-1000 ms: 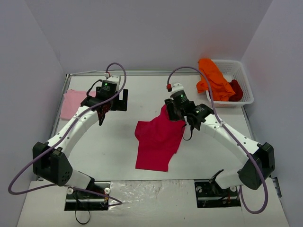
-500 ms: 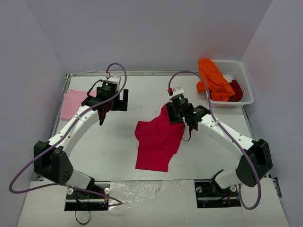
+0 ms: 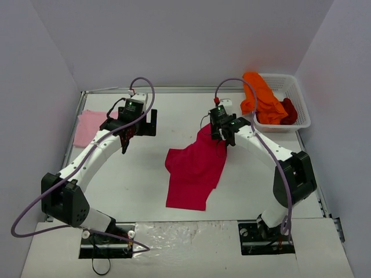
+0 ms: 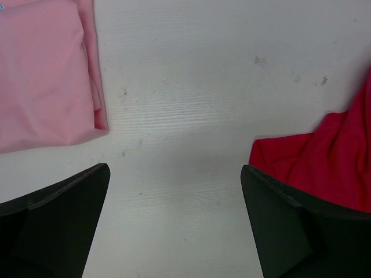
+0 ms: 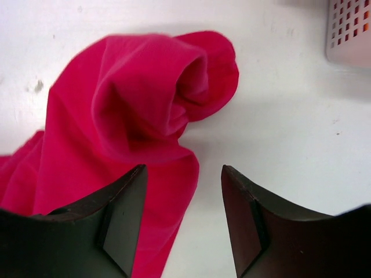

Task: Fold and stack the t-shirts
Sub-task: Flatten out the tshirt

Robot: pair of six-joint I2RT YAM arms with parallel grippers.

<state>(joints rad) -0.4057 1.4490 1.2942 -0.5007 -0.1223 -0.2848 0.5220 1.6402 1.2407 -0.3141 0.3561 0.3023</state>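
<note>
Crimson t-shirt (image 5: pixel 133 116) just beneath parted right jaws

The orange shirt (image 3: pixel 264 101) partly hides the dark-red shirt (image 3: pixel 290 110).

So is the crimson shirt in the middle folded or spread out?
Not folded: the crimson shirt lies loose and rumpled on the table, its far end bunched into a hump by the right gripper.
</note>
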